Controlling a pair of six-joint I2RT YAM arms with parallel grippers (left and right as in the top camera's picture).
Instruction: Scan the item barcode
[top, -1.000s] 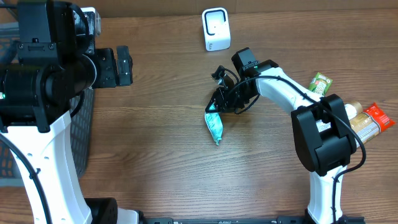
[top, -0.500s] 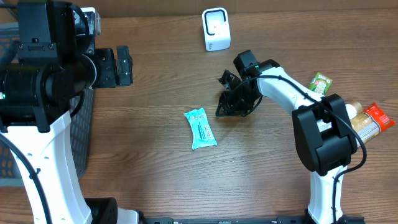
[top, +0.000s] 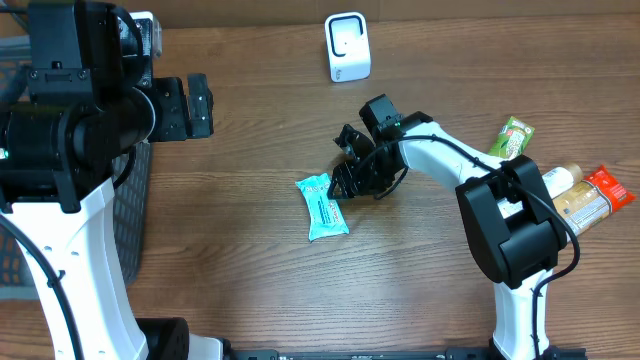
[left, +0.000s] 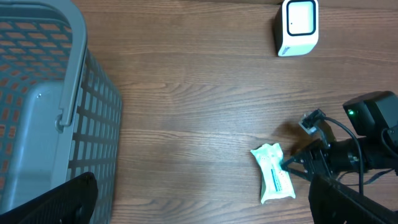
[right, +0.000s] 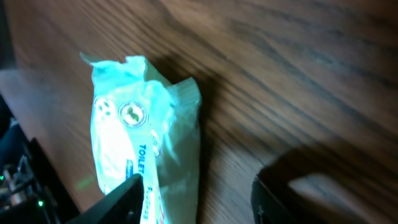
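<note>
A teal-and-white packet (top: 322, 207) is seen lying flat on the table (top: 250, 280), near its middle and well nearer than the white scanner (top: 347, 47) standing at the far edge. The right gripper (top: 342, 180) is lowered just beside the packet's far right edge. Its fingers (right: 124, 199) are spread apart and nothing is held between them; one fingertip is seen over the packet's edge, but contact cannot be told. The left gripper (top: 187, 107) is held high at the far left, fully spread and empty, above the table, right of a grey basket (left: 68, 74). A few groceries (top: 575, 195) are gathered at the right edge, well apart from the packet.
</note>
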